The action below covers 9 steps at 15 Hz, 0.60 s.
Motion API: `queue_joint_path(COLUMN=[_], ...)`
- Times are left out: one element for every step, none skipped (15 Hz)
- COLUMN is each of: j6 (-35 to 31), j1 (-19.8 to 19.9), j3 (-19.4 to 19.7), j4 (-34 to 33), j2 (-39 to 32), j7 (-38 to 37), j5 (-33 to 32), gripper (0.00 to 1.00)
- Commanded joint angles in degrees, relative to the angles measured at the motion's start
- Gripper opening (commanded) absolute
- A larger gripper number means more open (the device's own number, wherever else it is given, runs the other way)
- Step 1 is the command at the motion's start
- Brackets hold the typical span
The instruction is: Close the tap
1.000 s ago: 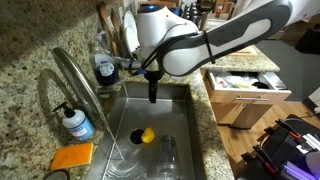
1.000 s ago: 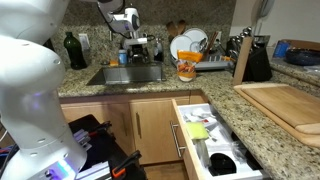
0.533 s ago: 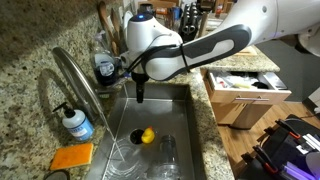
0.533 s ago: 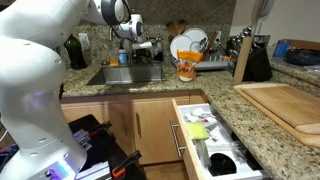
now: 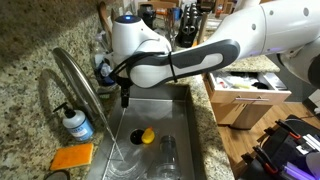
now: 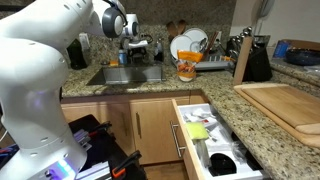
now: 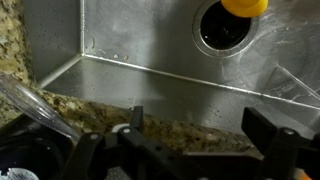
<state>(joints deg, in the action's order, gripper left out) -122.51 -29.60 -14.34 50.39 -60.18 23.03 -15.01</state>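
The tap (image 5: 78,82) is a tall brushed-steel gooseneck at the left side of the sink (image 5: 185,120). Its spout arches over the basin, and a thin stream seems to fall from its tip (image 5: 112,150). My gripper (image 5: 125,98) points down over the basin's back left part, just right of the spout and apart from it. In the wrist view the gripper (image 7: 200,125) is open and empty above the granite rim, with the steel basin (image 7: 130,35) beyond. In an exterior view the gripper (image 6: 130,52) hangs over the sink; the tap is hard to make out there.
A pump bottle of blue liquid (image 5: 75,123) and an orange sponge (image 5: 72,156) sit by the tap's base. A yellow object (image 5: 147,135) lies at the drain and a glass (image 5: 167,155) lies in the basin. A drawer (image 6: 210,140) stands open and a dish rack (image 6: 190,45) stands beside the sink.
My gripper has moved across the sink toward the tap's spout and stayed open. Nothing else has moved.
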Motion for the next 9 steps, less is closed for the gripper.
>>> queue_joint_path(j6=[-0.18, -1.14, -1.5, -1.55, -1.12, -1.07, -1.46, -1.94, -2.56], j1=[0.44, 0.76, 0.92, 1.0, -0.05, -0.3, -0.5, -0.71, -0.98], j3=[-0.02, -0.44, -0.82, -1.01, 0.33, 0.62, 0.76, 0.86, 0.99], j4=[-0.05, -0.82, -2.04, -3.39, -5.99, -7.05, -8.5, -9.98, -11.53], j2=[-0.72, -1.68, -2.83, -3.97, -5.38, -5.87, -6.57, -7.42, -8.15], j7=[-0.2, 1.17, 2.49, 3.5, 4.28, 4.98, 5.88, 6.74, 7.42], j5=[0.34, 0.49, 0.63, 0.74, 1.46, 1.19, 1.04, 1.0, 0.99], gripper=[1.0, 1.0, 1.0, 1.0, 1.0, 1.0, 1.0, 1.0, 1.0])
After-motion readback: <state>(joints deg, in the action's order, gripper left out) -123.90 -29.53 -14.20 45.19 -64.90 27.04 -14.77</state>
